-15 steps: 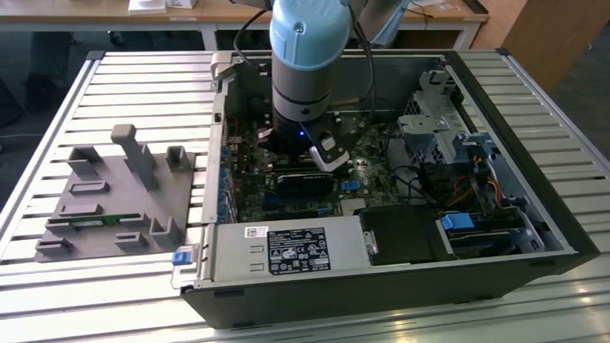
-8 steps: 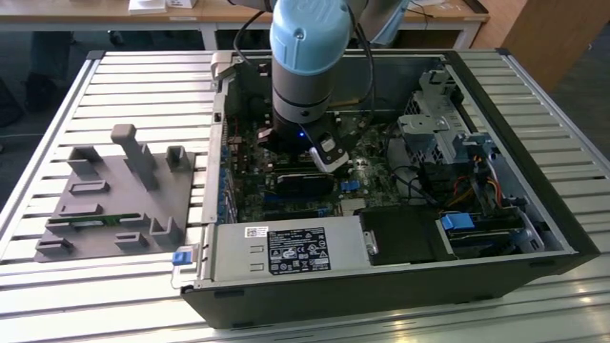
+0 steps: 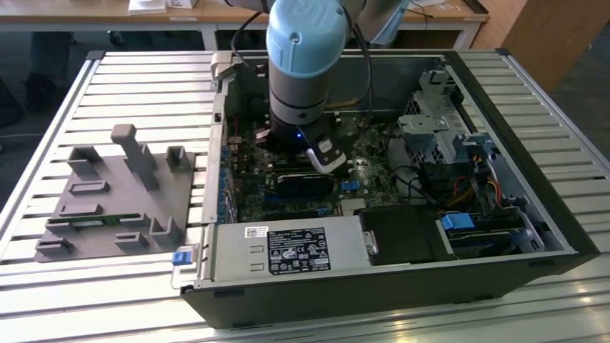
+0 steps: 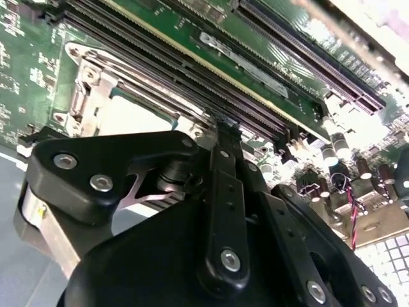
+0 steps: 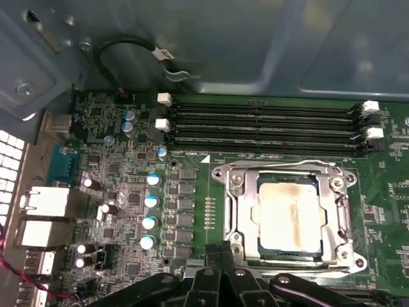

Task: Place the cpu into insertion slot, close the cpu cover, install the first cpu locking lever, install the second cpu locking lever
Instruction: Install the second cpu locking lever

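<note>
The cpu (image 5: 291, 214), a pale square chip with a brownish smear, lies flat in the insertion slot (image 5: 261, 245) on the green board. The cpu cover (image 5: 238, 204), a silvery frame, lies down around it. In the first wrist view my gripper (image 5: 221, 251) hovers just off the socket's edge, its black fingertips together with nothing between them. The second wrist view has the gripper (image 4: 223, 131) tip beside the cover (image 4: 89, 83) and the cpu (image 4: 131, 115). In the exterior view the gripper (image 3: 324, 161) reaches down inside the open computer case.
Long black memory slots (image 5: 262, 125) run past the socket's far side. Blue-topped capacitors (image 5: 150, 211) and metal rear ports (image 5: 45, 204) stand nearby. The case holds a power supply (image 3: 286, 250) and drive cage (image 3: 438, 121). A grey fixture tray (image 3: 114, 193) sits on the exterior view's left.
</note>
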`<control>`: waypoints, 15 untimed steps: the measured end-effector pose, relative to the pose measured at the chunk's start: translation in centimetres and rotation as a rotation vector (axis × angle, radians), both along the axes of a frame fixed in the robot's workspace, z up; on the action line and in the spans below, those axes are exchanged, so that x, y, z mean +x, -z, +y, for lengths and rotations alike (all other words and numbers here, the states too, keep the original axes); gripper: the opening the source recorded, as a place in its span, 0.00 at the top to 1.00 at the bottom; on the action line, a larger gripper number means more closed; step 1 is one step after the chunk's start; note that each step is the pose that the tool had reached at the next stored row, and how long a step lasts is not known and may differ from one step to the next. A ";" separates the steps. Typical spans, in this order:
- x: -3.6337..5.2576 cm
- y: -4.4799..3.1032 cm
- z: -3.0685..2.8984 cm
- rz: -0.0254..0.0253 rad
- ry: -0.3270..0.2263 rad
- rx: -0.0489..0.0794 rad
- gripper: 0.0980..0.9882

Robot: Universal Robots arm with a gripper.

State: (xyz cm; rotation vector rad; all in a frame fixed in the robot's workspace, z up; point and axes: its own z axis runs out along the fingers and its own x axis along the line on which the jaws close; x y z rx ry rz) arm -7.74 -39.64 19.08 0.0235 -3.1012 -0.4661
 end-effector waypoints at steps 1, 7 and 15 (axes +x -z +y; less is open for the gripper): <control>-0.10 0.04 0.02 0.0000 0.000 0.001 0.99; -0.29 0.20 0.08 0.0000 0.000 0.009 0.99; -0.30 -1.21 0.08 -0.0001 0.000 0.014 0.99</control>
